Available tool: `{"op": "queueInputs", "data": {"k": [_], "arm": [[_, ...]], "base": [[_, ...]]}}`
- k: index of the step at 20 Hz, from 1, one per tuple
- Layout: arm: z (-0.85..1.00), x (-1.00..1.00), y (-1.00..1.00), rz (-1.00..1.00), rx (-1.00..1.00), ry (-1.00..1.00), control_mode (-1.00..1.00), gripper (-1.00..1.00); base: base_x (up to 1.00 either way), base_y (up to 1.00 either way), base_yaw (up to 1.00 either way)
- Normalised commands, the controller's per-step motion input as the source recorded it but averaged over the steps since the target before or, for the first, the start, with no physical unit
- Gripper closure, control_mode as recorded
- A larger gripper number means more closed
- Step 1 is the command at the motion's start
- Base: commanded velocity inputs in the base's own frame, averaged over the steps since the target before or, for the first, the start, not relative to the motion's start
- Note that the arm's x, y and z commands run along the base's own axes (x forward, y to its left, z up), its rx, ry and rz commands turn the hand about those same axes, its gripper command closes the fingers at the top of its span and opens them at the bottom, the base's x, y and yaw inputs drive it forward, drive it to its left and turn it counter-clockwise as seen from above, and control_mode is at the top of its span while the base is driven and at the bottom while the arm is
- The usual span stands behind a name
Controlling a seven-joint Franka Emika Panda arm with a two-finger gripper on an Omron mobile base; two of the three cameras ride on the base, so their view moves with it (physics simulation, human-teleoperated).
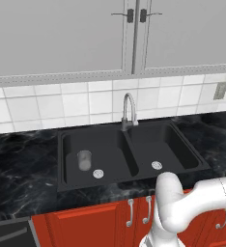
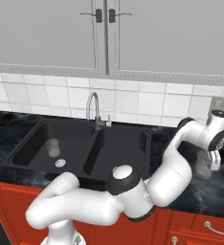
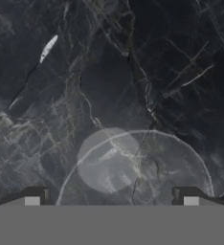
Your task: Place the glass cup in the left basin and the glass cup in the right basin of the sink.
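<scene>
One glass cup (image 1: 84, 160) stands upright in the left basin (image 1: 76, 176) of the black sink (image 1: 129, 179), near its silver drain; the right base view shows that cup (image 2: 53, 147) too. The right basin (image 1: 177, 144) holds only its drain. A second glass cup (image 2: 203, 168) stands on the dark marble counter to the right of the sink. My gripper (image 2: 213, 163) hangs open just above it, pointing down. In the hand view I look straight into this cup (image 3: 109, 160), with its rim between my two fingertips (image 3: 32, 198) and my gripper (image 3: 111, 200) open around nothing.
A curved chrome tap (image 1: 128, 111) rises behind the sink's divider. Tiled wall and grey upper cabinets (image 1: 129, 34) stand behind the counter. A wall outlet (image 2: 217, 104) sits on the tiles close behind my hand. Red cabinet doors (image 1: 86, 224) run below.
</scene>
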Motion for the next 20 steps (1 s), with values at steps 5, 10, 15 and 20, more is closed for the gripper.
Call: {"op": "queueInputs", "data": {"k": [5,10,15,20], "arm": [[-0.33,0.19,-0.20,0.00,0.01,0.00,-1.00,-1.00],[-0.24,0.13,-0.25,-0.01,0.00,0.00,-1.00,-1.00],[-0.20,0.17,-0.10,-0.01,0.00,0.00,-1.00,1.00],[-0.21,0.10,0.00,0.00,0.00,0.00,-1.00,1.00]], "base": [[0.00,0.00,0.00],[0.00,0.00,0.00],[0.00,0.00,0.00],[0.00,0.00,0.00]]}}
